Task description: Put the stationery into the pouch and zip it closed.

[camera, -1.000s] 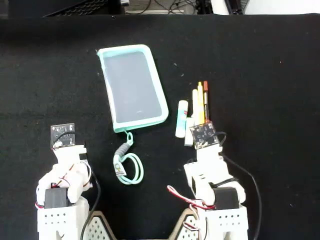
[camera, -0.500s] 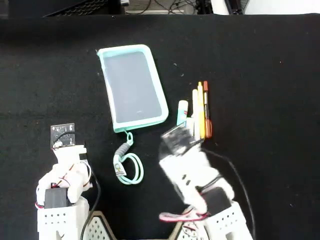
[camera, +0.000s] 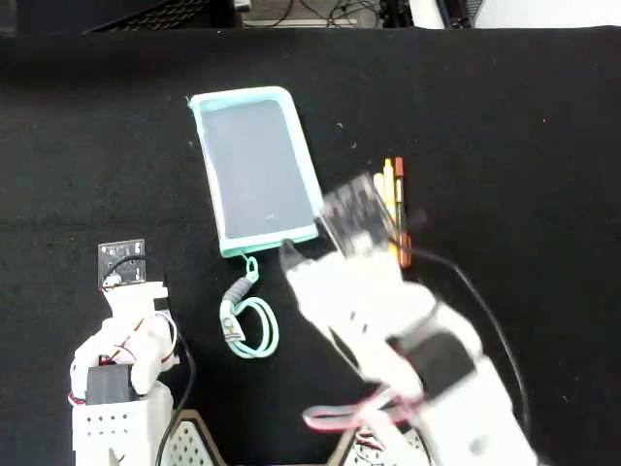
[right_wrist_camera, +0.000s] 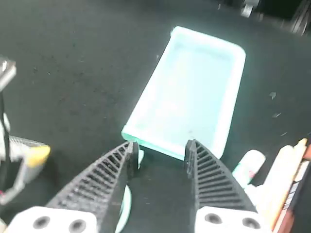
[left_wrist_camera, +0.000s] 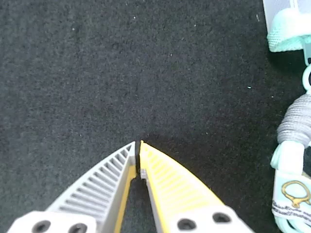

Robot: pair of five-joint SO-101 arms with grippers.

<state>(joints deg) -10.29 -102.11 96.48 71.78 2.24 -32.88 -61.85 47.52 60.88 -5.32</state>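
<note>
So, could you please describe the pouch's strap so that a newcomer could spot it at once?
On the black table lies a mint-edged pouch. From its lower short end in the high view trails the strap. It is the one looped thing: a mint cord with a grey coiled part, unlike the straight pens beside the pouch.

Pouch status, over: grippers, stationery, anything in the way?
Right gripper open, at near end of pouch. Left gripper shut, empty. Stationery on table beside pouch. Nothing blocks the pouch.
</note>
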